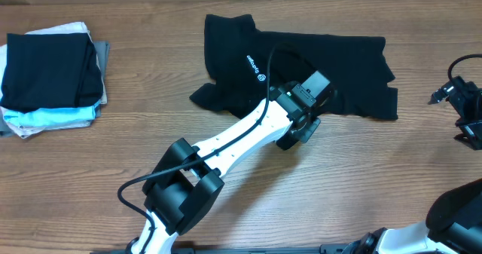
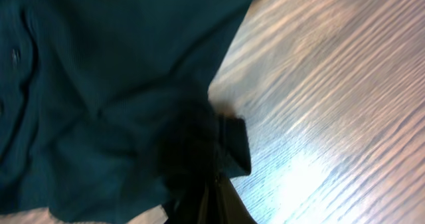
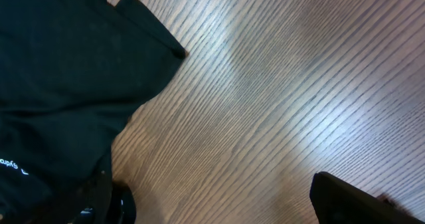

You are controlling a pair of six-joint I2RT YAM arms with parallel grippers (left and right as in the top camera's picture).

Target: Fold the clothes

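Black T-shirt bunched in the closed left tool.

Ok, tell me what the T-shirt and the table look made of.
The T-shirt: soft knit fabric, probably cotton or a blend, matte black; it lies in loose wrinkles and limp folds. The table: wood or wood-look laminate, smooth with a slight sheen; straight grain lines and soft glare show.

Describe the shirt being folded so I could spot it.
On the table, look right of the folded stack, to the middle. The T-shirt lies there, the left end effector shut on its near hem. It alone is loose and rumpled, with a white logo.
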